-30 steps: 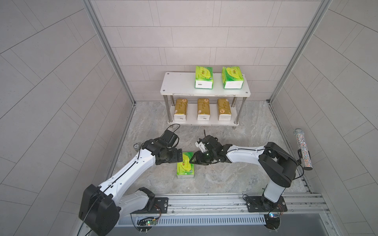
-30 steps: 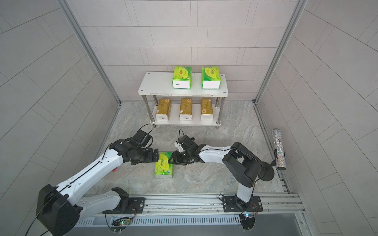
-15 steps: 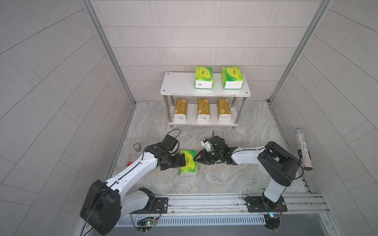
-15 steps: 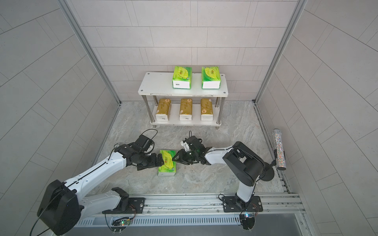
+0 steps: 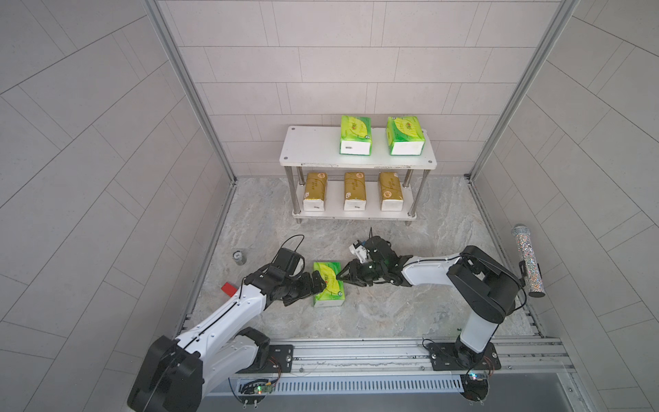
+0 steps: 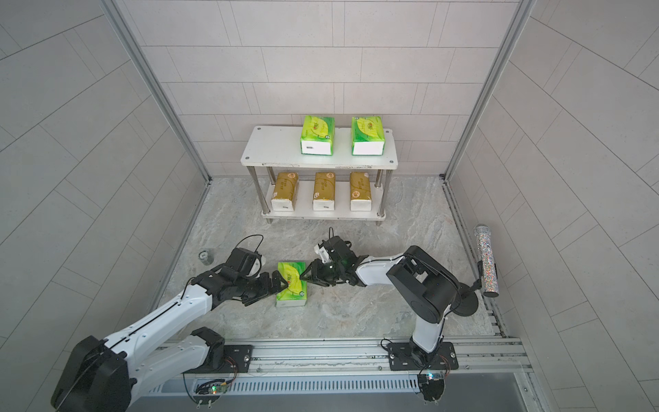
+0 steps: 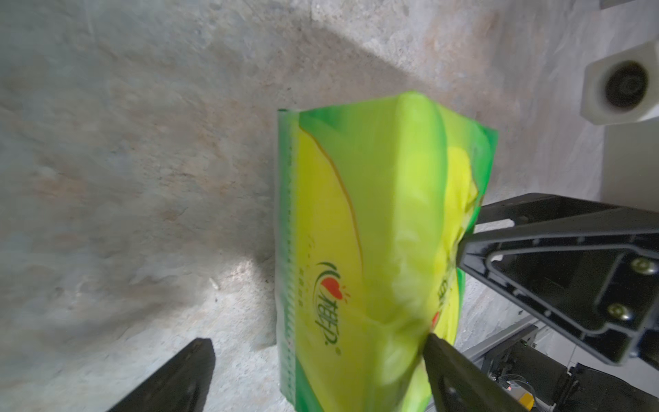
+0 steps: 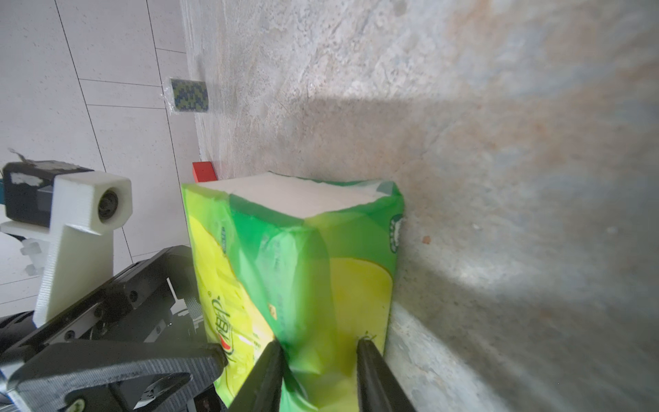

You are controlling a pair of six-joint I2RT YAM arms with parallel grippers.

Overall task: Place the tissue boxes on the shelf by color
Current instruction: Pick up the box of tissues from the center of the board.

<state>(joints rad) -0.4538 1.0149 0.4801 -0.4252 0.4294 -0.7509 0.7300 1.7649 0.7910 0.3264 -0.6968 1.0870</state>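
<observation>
**Loose green pack** [image 5: 328,283]: lies flat on the stone floor, directly between the two grippers, which meet it from opposite sides.

**Right gripper** [image 8: 318,343]: fingers drawn close together, pinching a fold of the loose green pack's wrapper at the edge nearest it.

**Left gripper** [image 7: 317,340]: fingers spread wide. One finger [image 7: 449,371] lies along the pack's side and seems to touch it, though blur leaves that unsure. The other stands over open floor.

**Shelf** [image 5: 310,149]: well apart from both grippers, beyond their fingertips by the back wall.
- Top board — two green packs [image 5: 355,140] [image 5: 405,139] side by side, on the right gripper's side.
- Lower board — three gold-brown packs [image 5: 315,191] [image 5: 355,191] [image 5: 391,191] in a row.
</observation>
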